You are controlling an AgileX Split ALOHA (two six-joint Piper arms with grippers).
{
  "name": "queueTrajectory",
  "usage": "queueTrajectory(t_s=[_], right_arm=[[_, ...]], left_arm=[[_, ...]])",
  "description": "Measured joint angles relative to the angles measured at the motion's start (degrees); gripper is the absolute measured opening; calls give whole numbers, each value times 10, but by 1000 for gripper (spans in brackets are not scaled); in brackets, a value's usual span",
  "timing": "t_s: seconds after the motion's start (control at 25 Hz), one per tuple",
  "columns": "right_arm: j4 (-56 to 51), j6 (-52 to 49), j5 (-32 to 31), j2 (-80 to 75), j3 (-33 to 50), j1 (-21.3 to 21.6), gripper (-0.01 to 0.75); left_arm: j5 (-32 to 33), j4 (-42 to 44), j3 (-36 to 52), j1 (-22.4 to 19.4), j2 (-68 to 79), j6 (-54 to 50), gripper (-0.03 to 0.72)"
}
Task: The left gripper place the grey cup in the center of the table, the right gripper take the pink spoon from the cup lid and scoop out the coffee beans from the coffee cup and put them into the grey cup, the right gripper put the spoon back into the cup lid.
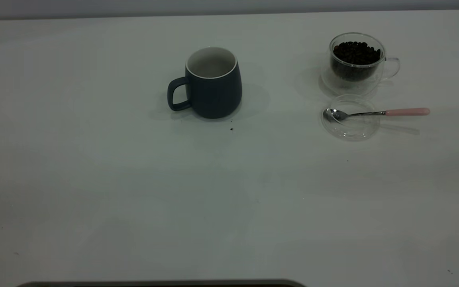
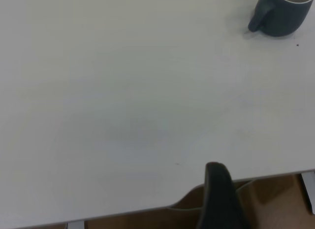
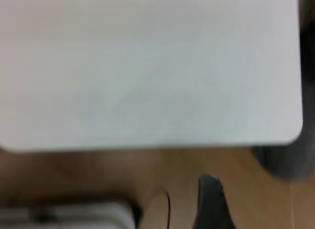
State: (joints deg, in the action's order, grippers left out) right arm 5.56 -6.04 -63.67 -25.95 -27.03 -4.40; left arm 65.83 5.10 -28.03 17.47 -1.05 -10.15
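Note:
The grey cup (image 1: 212, 83) stands upright near the middle of the table (image 1: 134, 191), handle to the left, its inside showing white; the left wrist view catches it far off (image 2: 285, 15). At the right, the coffee cup (image 1: 357, 61) holds the coffee beans (image 1: 356, 54). Just in front of it lies the cup lid (image 1: 351, 119), with the pink spoon (image 1: 377, 113) resting bowl-down in it and its handle sticking out to the right. Neither arm shows in the exterior view. My left gripper (image 2: 215, 166) and right gripper (image 3: 209, 179) hang over the table's edge, each open with a single dark tip in view, holding nothing.
A few dark specks (image 1: 231, 128) lie in front of the grey cup. A dark strip (image 1: 161, 284) runs along the table's near edge. Both wrist views show brown floor (image 2: 275, 199) beyond the edge, and a dark round object (image 3: 285, 162) sits by the table's corner.

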Motion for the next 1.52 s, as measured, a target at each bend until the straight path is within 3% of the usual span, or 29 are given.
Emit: queueTrajectory(t_s=[0.6,1.52], right_arm=[[1,0,-7,239,0,0,542],[3,0,-9,241,0,0,542]], left_arm=[[0,0,0,0,0,0,516],[0,0,0,0,0,1,516]])
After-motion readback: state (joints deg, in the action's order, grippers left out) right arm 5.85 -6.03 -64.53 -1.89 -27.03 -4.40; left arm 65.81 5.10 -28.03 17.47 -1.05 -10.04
